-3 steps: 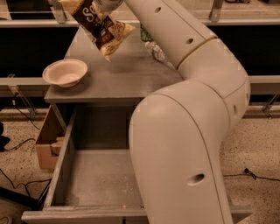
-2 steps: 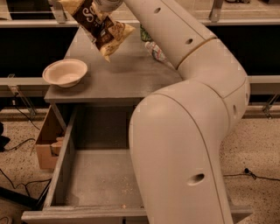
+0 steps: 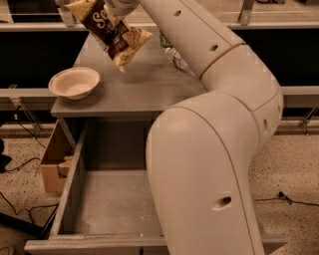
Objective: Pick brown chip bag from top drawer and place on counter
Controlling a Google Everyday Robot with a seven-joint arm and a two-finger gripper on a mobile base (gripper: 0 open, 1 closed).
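Observation:
The brown chip bag (image 3: 112, 33), dark brown and cream with white lettering, hangs tilted in the air above the back left part of the counter (image 3: 139, 87). My gripper (image 3: 110, 6) is at the top edge of the view, opening at the bag's upper end and partly cut off by the frame. The top drawer (image 3: 70, 185) stands pulled open below the counter, with only crumbs on its grey bottom. My white arm covers the drawer's right half.
A cream bowl (image 3: 75, 82) sits on the counter's left front corner. A small bottle-like item (image 3: 176, 58) lies at the counter's back right, next to my arm. A cardboard box (image 3: 52, 160) stands on the floor left of the drawer. Cables run across the speckled floor.

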